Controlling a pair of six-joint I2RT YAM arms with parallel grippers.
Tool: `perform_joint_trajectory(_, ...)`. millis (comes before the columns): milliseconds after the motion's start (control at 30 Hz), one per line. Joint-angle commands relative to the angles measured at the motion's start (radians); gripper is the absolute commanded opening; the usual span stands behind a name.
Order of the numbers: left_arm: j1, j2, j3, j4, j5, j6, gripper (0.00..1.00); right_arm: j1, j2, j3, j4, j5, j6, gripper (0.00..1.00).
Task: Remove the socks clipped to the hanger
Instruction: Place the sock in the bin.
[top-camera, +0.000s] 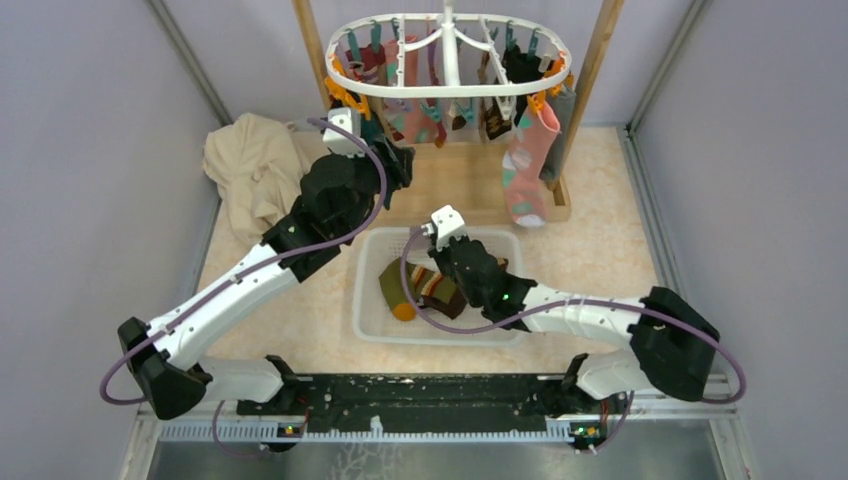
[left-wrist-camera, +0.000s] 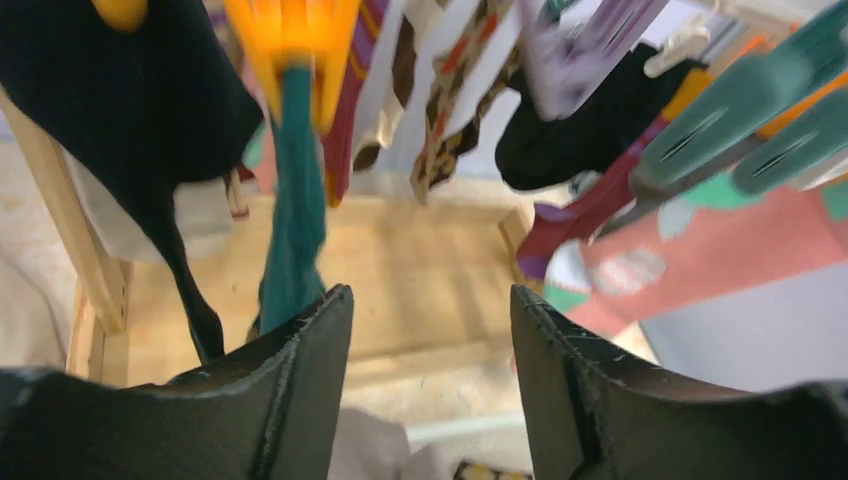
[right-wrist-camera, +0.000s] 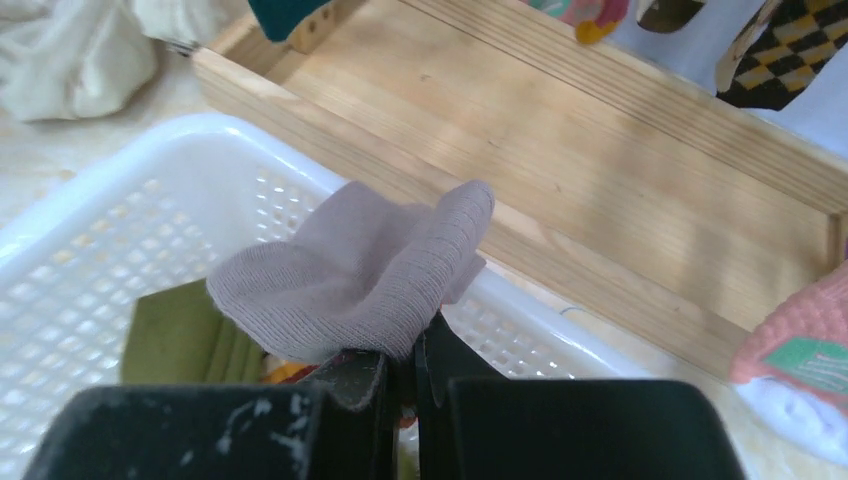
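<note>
Hanging across the top centre of the overhead view, the hanger (top-camera: 450, 88) is carrying the socks (top-camera: 525, 160) in a row, each one dangling with its long axis pointing down. You are reaching your left arm up under the hanger's left end, while the right arm is sitting lower, over the white basket (top-camera: 362, 290) in the middle of the frame. That is making the left arm the nearer one by far.

In the left wrist view the left pincer (left-wrist-camera: 430, 300) is standing wide with nothing between its fingers. The teal sock (left-wrist-camera: 293, 250) is hanging from an orange clip (left-wrist-camera: 290, 40) at upper left, just left of the gap. It is possibly brushing the left finger, though blur is hiding that. The right pincer (right-wrist-camera: 400, 360) is pinching a mauve sock (right-wrist-camera: 360, 270) above the basket rim. I am judging that the left pincer is needing a small shift toward frame left before closing.
</note>
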Motion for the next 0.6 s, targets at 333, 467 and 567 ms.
perform_joint_trajectory(333, 0.001, -0.136, -0.141, -0.08, 0.121, -0.031, 0.71, 0.035, -0.318, -0.086, -0.246, -0.23, 0.163, 0.0)
perform_joint_trajectory(467, 0.0, -0.166, -0.162, -0.098, 0.152, -0.04, 0.74, 0.042, -0.389, -0.115, -0.298, -0.233, 0.185, 0.0)
perform_joint_trajectory(567, -0.001, -0.19, -0.171, -0.118, 0.176, -0.047, 0.98, 0.042, -0.415, -0.13, -0.333, -0.232, 0.198, 0.0)
